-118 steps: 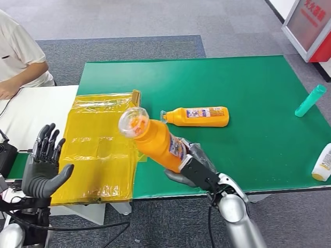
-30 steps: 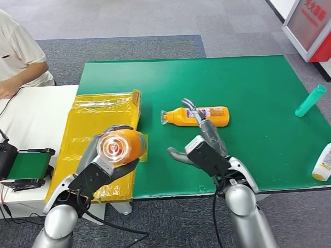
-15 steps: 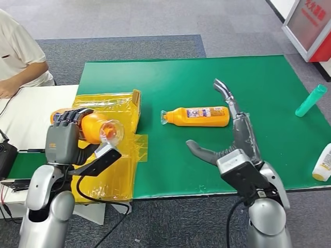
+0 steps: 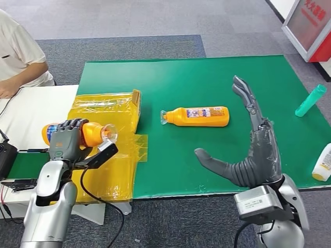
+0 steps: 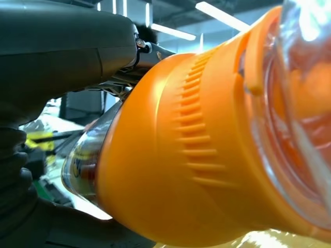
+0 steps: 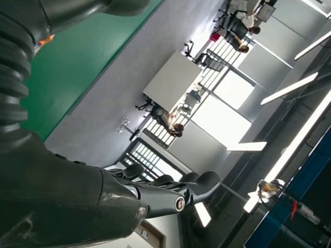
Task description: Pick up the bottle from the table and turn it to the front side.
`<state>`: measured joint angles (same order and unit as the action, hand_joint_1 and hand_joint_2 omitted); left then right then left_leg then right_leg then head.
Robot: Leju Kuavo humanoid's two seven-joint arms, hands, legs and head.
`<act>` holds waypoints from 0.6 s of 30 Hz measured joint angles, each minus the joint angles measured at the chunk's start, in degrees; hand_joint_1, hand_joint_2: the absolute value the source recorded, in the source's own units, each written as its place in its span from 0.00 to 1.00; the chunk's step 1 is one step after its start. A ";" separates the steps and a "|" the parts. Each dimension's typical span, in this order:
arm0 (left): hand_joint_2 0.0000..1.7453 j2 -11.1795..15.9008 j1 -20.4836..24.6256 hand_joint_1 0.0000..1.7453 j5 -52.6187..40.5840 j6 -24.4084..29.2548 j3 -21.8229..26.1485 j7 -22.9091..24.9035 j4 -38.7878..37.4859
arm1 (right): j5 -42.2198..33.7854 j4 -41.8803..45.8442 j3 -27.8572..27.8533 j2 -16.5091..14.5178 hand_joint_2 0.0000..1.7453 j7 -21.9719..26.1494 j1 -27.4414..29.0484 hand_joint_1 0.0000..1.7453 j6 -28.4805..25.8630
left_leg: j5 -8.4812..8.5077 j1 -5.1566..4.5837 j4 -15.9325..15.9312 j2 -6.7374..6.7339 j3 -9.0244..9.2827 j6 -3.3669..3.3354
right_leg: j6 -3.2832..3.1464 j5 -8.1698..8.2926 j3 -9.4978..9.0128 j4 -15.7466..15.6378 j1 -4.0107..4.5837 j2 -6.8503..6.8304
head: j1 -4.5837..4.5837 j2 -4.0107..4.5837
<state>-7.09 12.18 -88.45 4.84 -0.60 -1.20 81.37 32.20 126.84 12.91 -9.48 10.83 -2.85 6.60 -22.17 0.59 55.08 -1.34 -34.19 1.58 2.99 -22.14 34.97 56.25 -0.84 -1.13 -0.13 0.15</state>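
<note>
While left robot hand (image 4: 66,138) grips bottle (image 4: 91,133) — label unreadable.

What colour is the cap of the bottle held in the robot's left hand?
Clear and see-through, on an orange bottle gripped by the left hand; the left wrist view shows it best.

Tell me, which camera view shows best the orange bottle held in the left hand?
The head view: the orange bottle shows lying sideways in the left hand. The left wrist view shows its orange body very close. The right wrist view faces away.
</note>
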 joint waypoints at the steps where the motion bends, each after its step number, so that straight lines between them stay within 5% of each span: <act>1: 1.00 0.25 0.50 1.00 -0.31 -0.49 0.30 0.41 -1.23 | -0.04 0.14 0.09 0.09 1.00 0.27 0.13 0.00 0.01 | 0.00 0.00 0.00 0.00 0.00 0.00 | 0.00 0.00 0.00 0.00 0.00 0.00 | -0.01 0.00; 18: 1.00 3.80 11.05 1.00 -0.45 -12.07 0.97 3.23 -15.20 | -2.12 0.28 0.62 0.76 1.00 3.07 0.08 0.00 0.98 | 0.06 0.00 0.00 0.00 0.01 0.06 | -0.03 0.04 0.00 0.02 0.01 0.00 | -0.01 0.00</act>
<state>-3.29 23.23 -88.89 -7.23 0.37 2.03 66.17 30.08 127.12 13.53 -8.72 13.90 -2.77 7.58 -22.11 0.59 55.08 -1.35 -34.18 1.63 2.97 -22.10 34.97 56.26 -0.84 -1.13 -0.13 0.15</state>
